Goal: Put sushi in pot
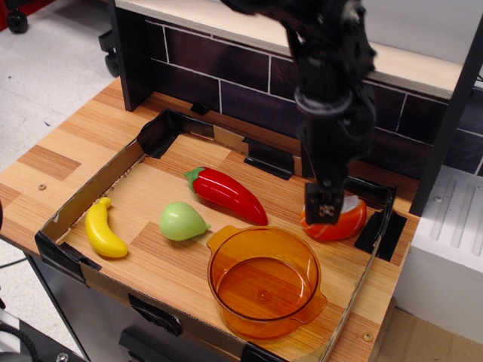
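The sushi, an orange salmon wedge with white rice on top, lies at the right end of the shallow cardboard tray. My gripper hangs from the black arm and points down right over the sushi's left part, hiding it. The fingers show edge-on, so I cannot tell whether they are open or touching the sushi. The pot, round, translucent orange and empty, stands at the tray's front, just front-left of the sushi.
A red chili pepper lies mid-tray, a green pear-like fruit to its front-left, and a yellow banana at the left end. A dark tiled back wall rises behind the tray. A black post stands to the right.
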Tool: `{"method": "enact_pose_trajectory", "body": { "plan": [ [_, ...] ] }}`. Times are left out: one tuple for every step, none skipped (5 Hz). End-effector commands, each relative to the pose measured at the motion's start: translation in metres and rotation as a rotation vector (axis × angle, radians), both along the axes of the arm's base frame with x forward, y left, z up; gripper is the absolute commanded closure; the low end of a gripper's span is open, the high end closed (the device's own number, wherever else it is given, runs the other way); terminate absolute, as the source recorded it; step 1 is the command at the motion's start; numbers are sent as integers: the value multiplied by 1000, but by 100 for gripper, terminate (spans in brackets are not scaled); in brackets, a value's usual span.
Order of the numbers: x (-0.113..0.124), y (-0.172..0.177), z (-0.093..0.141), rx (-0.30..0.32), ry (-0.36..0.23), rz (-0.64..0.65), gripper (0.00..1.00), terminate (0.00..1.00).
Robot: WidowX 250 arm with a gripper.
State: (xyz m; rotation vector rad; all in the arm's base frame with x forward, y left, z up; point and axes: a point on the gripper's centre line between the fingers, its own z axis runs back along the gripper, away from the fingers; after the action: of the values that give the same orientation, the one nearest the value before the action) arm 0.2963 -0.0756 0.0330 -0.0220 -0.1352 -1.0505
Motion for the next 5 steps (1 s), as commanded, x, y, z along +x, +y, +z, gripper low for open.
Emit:
{"method": "enact_pose_trajectory", "body": {
  "plan": [
    [3, -11, 0, 8, -23, 31, 0, 0],
    [4, -13, -12, 33, -5, 28, 0, 0],
    [1, -16, -16, 51, -12, 26, 0, 0],
    [-1, -16, -12, 30, -15, 20, 100, 0],
    [-3, -17, -2, 18, -31, 9, 100, 0]
  ]
}}
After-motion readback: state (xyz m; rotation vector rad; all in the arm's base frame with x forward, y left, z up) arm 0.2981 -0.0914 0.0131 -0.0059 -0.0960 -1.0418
